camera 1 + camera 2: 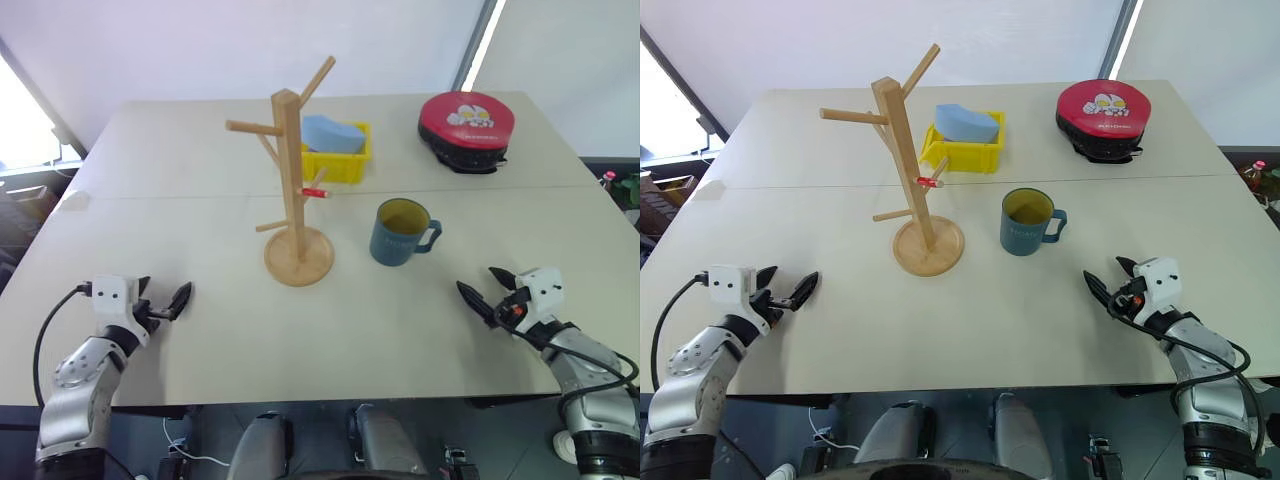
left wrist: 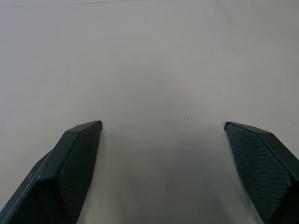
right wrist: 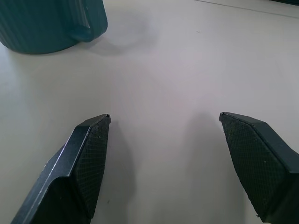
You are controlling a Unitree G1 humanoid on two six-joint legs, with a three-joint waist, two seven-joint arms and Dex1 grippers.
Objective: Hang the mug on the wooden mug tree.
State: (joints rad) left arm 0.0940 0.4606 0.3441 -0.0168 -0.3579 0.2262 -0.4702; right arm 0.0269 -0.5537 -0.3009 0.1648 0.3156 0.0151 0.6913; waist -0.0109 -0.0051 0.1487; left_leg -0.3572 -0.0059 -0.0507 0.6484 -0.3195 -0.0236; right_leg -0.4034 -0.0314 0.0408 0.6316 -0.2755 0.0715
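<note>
On the table, head view: my left gripper (image 1: 160,303) and right gripper (image 1: 487,293) hover near the front edge, both empty.
Mug (image 1: 401,232): upright just right of the wooden mug tree (image 1: 295,190), apart.
Left wrist: my fingers (image 2: 77,161) spread over bare table (image 2: 154,60).
Right wrist: fingers (image 3: 88,154) spread, mug ahead.

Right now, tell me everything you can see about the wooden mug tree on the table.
The wooden mug tree is pale, unfinished-looking wood: a square upright post on a round disc base, with several dowel pegs angling up and out, one red-tipped. It stands upright on the table, nothing hanging on it. The mug sits apart to its right, a yellow bin behind it. Only the table touches it.
</note>
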